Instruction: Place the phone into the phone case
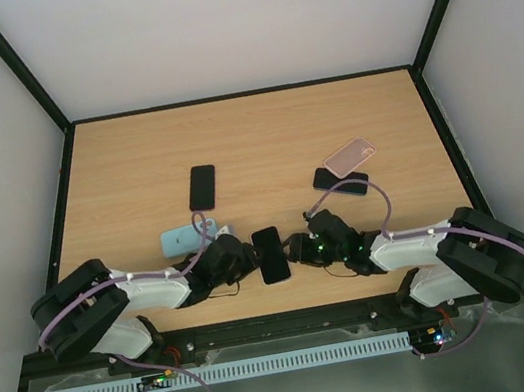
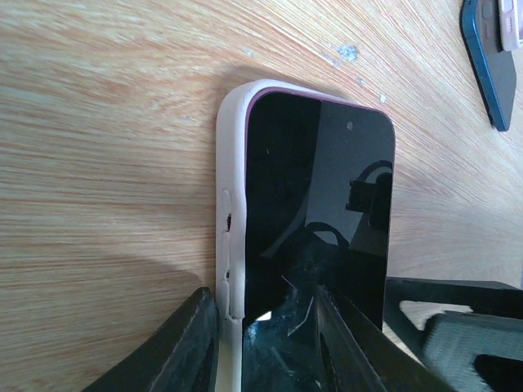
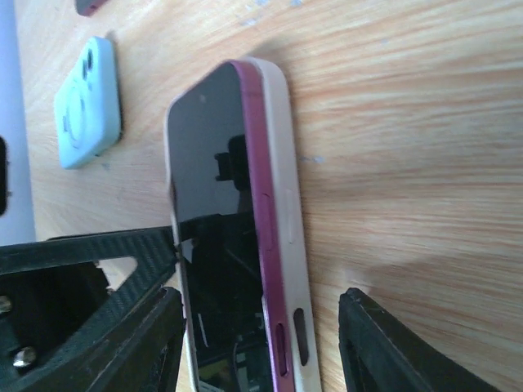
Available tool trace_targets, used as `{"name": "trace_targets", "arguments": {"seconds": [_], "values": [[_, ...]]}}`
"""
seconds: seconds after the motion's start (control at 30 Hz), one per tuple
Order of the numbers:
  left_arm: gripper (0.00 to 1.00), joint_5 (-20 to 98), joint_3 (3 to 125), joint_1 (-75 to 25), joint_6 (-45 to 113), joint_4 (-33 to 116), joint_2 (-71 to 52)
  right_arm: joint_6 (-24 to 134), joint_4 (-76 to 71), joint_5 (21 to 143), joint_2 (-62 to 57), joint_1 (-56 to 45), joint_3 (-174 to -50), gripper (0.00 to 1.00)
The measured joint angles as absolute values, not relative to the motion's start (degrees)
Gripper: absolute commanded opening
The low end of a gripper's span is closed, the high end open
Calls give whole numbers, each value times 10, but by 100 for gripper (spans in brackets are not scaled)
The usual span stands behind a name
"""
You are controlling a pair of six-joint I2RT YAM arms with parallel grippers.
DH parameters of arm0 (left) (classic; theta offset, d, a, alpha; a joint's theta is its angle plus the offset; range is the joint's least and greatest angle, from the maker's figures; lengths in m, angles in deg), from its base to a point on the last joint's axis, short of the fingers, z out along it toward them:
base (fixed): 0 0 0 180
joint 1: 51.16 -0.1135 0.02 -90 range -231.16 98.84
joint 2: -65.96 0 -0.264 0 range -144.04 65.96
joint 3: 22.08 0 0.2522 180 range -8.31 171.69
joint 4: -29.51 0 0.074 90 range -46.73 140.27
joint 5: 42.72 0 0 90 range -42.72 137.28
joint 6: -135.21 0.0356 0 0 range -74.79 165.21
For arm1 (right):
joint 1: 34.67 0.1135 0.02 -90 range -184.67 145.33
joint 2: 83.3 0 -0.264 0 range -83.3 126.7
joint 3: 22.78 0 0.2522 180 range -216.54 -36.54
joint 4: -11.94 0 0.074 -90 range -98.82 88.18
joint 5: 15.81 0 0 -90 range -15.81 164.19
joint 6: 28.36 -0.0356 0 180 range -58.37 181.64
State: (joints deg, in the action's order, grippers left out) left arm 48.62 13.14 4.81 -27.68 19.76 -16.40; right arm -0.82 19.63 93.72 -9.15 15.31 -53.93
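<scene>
A dark-screened phone [image 1: 270, 253] with a purple rim lies face up in a white phone case near the table's front middle. In the left wrist view the case's white wall [image 2: 231, 163] runs along the phone's [image 2: 319, 188] left side. In the right wrist view the purple rim stands slightly above the case wall [image 3: 284, 163] beside the screen [image 3: 212, 188]. My left gripper [image 1: 243, 258] [image 2: 263, 296] has narrowed on it, with one finger against the case wall and the other over the screen. My right gripper [image 1: 298, 249] [image 3: 260, 298] is open and straddles the phone, its right finger clear of the case.
A light blue case [image 1: 188, 236] [image 3: 86, 102] lies left of the phone and a black phone [image 1: 202, 187] lies behind that. At right, a clear pink case [image 1: 349, 155] rests partly on a dark blue phone [image 1: 341, 181] [image 2: 490, 65]. The wooden table [image 1: 260, 125] has black frame edges.
</scene>
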Motion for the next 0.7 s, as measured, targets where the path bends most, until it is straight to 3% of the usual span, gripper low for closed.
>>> {"name": "trace_targets", "arguments": {"seconds": [0.4, 0.7], "values": [[29, 489, 92, 54, -304, 109, -177, -40, 293, 993, -25, 145, -532, 52], [39, 509, 68, 54, -319, 96, -153, -82, 324, 1049, -56, 144, -527, 52]]}}
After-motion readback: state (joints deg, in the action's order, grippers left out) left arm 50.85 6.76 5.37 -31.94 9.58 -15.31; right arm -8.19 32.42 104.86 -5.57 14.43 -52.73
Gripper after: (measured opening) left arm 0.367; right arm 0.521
